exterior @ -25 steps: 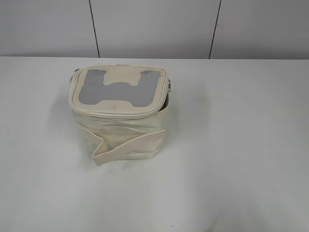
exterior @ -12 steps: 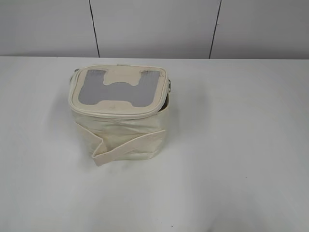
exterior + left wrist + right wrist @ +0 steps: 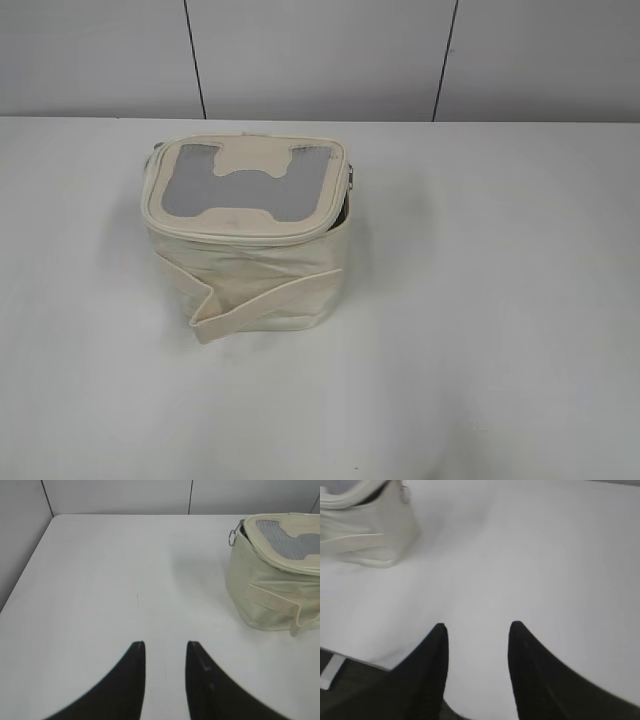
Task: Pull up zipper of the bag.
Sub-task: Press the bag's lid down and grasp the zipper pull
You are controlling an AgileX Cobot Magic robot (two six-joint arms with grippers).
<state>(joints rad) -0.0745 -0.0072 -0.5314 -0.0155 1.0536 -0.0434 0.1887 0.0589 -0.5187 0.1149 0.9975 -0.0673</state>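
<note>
A plain white bench [image 3: 500, 300] is carrying a single thing: the bag [image 3: 245, 235], which is sitting upright left of the bench's middle, nearer the far edge than the near one, its flat strap [image 3: 265, 300] trailing across its front.

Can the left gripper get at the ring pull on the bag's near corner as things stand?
Probably yes. The left gripper is open over bare table, and the ring pull hangs exposed at the bag's corner with nothing between them. It is still well short, so reach is unproven.
</note>
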